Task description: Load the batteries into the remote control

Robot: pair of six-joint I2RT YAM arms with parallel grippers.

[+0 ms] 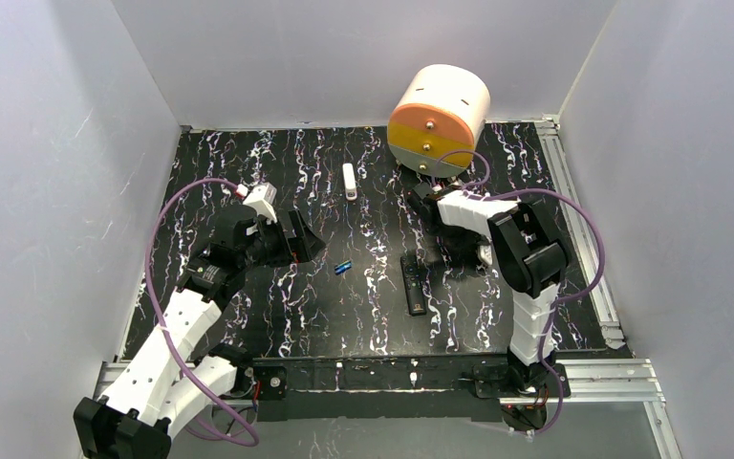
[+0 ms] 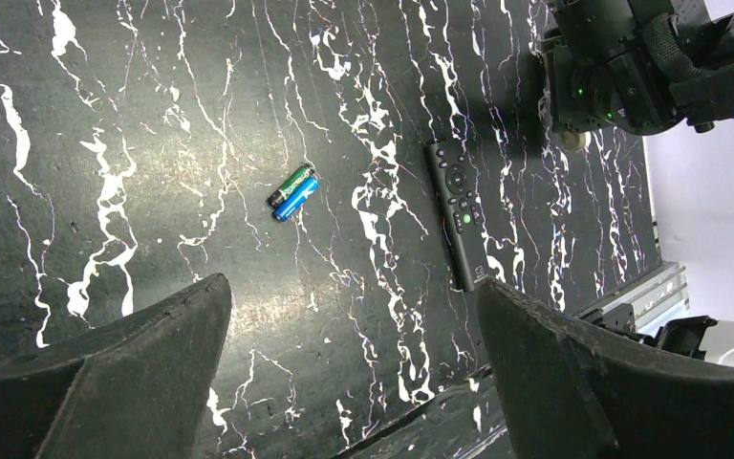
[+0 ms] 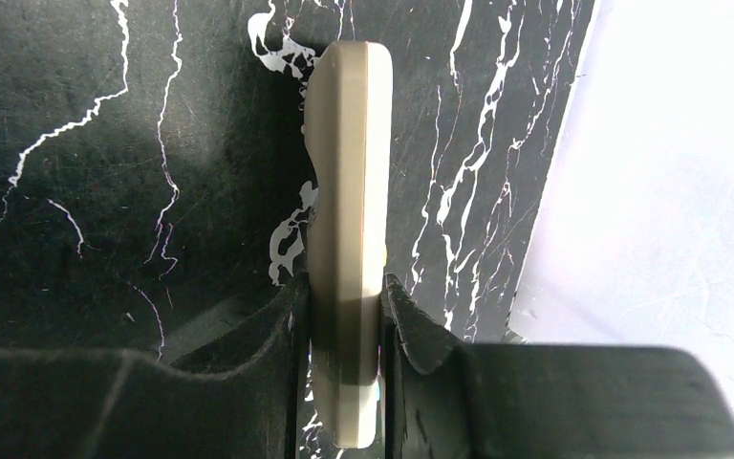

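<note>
Two batteries lie side by side on the black marbled table, one shiny blue [image 2: 297,199] and one green with a dark end [image 2: 288,185]; they also show in the top view [image 1: 344,267]. My left gripper [image 2: 354,316] is open and empty, hovering left of them [image 1: 306,239]. My right gripper [image 3: 344,306] is shut on the remote control [image 3: 344,191], holding it edge-on, greyish-tan and white, above the table. In the top view the right gripper [image 1: 473,251] is mostly hidden under its arm, right of the batteries.
A slim black remote [image 1: 413,283] lies between the batteries and the right arm; it also shows in the left wrist view [image 2: 459,215]. A narrow white stick [image 1: 350,182] lies further back. A white-and-orange drum [image 1: 438,117] stands at the back. White walls enclose the table.
</note>
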